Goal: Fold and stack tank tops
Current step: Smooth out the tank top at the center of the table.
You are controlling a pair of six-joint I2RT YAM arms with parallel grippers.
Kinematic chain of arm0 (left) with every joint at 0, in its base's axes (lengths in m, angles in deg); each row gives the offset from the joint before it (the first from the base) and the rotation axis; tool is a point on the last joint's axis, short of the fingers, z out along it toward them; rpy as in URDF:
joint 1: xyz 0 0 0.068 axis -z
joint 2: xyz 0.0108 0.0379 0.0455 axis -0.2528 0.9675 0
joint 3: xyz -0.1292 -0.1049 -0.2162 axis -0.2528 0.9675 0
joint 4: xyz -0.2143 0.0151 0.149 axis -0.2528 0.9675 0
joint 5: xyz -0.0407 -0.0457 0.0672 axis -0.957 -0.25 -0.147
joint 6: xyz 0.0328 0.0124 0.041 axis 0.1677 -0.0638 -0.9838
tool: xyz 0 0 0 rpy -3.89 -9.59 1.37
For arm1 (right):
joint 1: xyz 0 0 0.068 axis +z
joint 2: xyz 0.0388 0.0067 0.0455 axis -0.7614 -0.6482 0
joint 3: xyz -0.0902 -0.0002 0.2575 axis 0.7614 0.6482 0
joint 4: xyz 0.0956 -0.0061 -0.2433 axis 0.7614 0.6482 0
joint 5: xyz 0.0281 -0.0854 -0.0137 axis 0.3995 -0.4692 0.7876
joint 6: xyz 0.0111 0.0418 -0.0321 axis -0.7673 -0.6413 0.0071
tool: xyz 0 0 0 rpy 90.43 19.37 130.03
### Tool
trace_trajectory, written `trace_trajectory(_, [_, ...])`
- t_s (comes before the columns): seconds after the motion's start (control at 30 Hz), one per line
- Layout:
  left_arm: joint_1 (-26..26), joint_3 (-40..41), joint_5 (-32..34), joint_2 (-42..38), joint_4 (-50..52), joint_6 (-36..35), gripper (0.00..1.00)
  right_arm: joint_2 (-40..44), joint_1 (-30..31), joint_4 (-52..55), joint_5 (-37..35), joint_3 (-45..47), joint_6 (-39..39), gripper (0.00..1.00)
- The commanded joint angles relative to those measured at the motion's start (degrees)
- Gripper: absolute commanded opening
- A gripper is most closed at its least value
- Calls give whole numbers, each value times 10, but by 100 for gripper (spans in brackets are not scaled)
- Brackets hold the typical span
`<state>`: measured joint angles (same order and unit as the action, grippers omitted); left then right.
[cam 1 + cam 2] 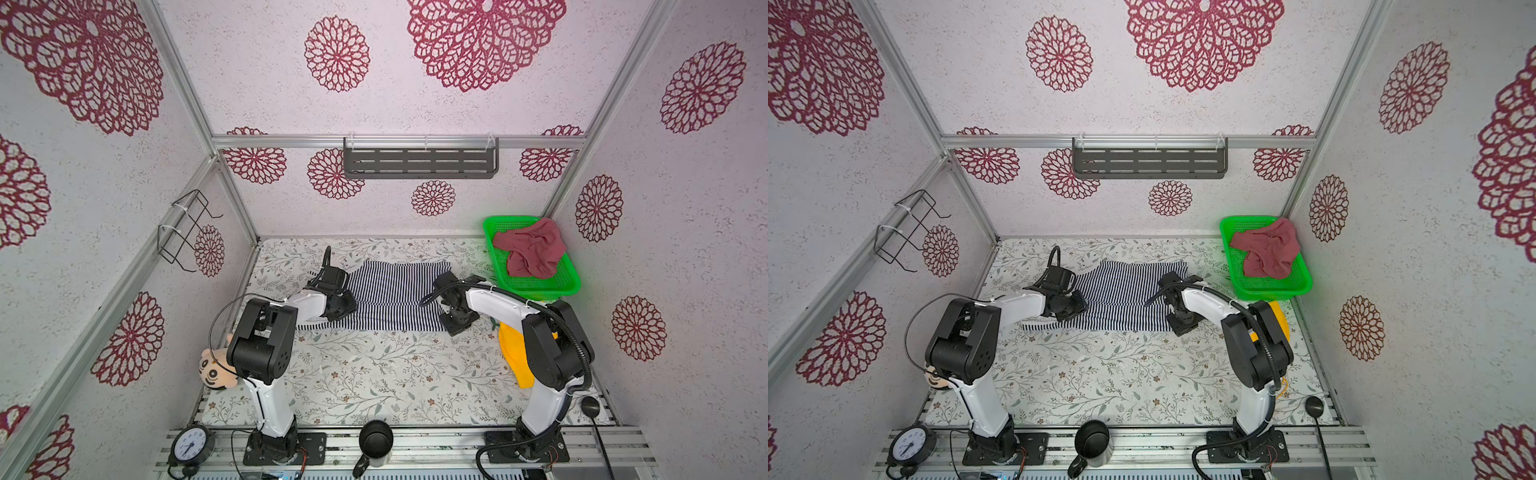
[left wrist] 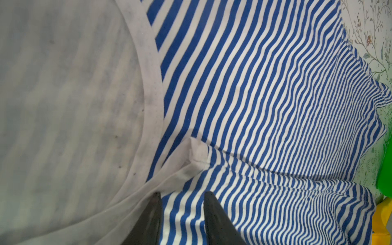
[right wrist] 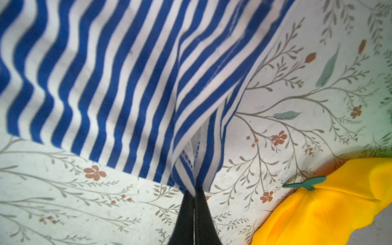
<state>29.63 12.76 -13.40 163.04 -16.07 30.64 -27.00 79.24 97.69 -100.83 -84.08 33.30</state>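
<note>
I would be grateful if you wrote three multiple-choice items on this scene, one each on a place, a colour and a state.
1. Where does the red tank top lie?
A) on the wall shelf
B) in the green basket
C) beside the clock

2. What colour is the plain cloth beside the right arm?
A) purple
B) yellow
C) black

3. What is the state of the right hand?
A) wide open, touching nothing
B) shut with nothing in it
C) shut on the striped tank top

Answers:
1 B, as both top views show the red cloth heaped in the basket.
2 B, as it shows bright yellow by the arm.
3 C, as the right wrist view shows the fingers together with a striped edge pinched between them.
</note>
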Motion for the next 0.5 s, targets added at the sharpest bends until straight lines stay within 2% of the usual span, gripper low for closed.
trace_trajectory(0.0, [-15,15,45,39,38,-3,37,49,-20,28,19,-9,19,2])
trace_trajectory(0.17, [-15,22,42,39,27,2,37,46,-75,38,23,-12,-53,9])
trace_trajectory(0.23, [-14,23,40,36,24,5,37,58,-75,23,41,-19,-68,12])
trace_trajectory(0.37, [-11,23,37,24,24,6,37,70,-64,-10,68,-40,-103,30])
trace_trajectory(0.47, [-8,21,34,18,24,8,37,65,-43,-44,79,-49,-128,31])
